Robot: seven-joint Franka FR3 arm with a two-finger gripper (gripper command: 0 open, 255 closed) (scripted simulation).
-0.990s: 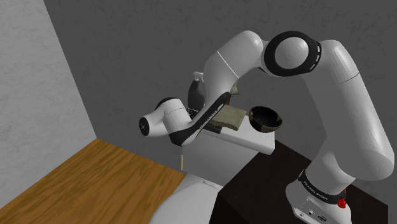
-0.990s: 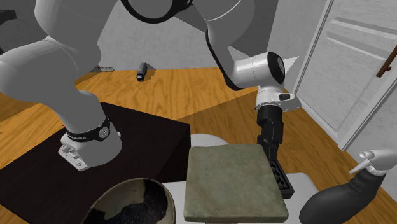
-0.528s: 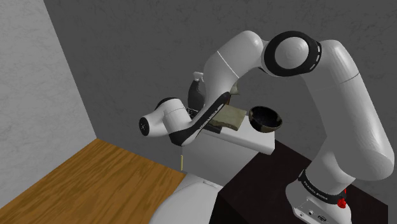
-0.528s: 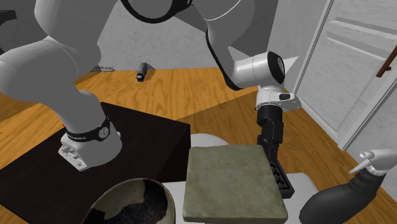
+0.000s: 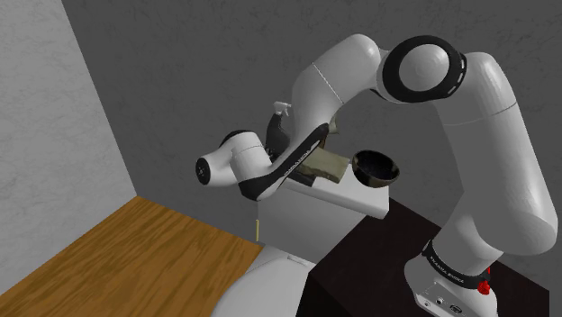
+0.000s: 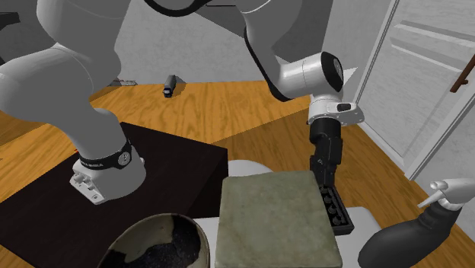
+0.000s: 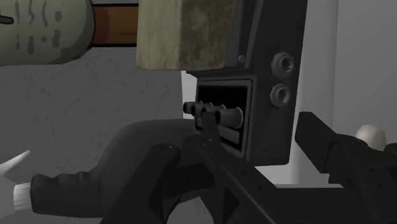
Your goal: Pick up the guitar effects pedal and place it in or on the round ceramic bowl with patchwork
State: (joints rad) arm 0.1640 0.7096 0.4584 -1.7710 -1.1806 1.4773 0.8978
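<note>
The guitar effects pedal [image 7: 254, 83] is a black box with small knobs and two jacks. It lies at the far edge of the white toilet tank's lid, where the pedal [image 6: 337, 207] is partly under a grey-green slab [image 6: 274, 221]. My gripper [image 7: 251, 130] is shut on the pedal, one finger on each side. In the second exterior view the gripper [image 6: 327, 181] comes straight down onto it. The round bowl [image 6: 156, 244], dark inside with a pale rim, stands beside the slab; the bowl [image 5: 376, 167] sits at the tank's right end in the shoulder view.
A dark spray bottle [image 6: 411, 236] with a white nozzle stands close to the pedal. The white toilet [image 5: 315, 212] stands next to my black stand [image 6: 167, 164]. A white door [image 6: 434, 76] and wooden floor [image 6: 228, 106] lie beyond; a small dark object [image 6: 170, 85] lies there.
My wrist and hand have risen a little. The pedal has come up with them, and the slab over it has shifted and looks larger in the second exterior view.
</note>
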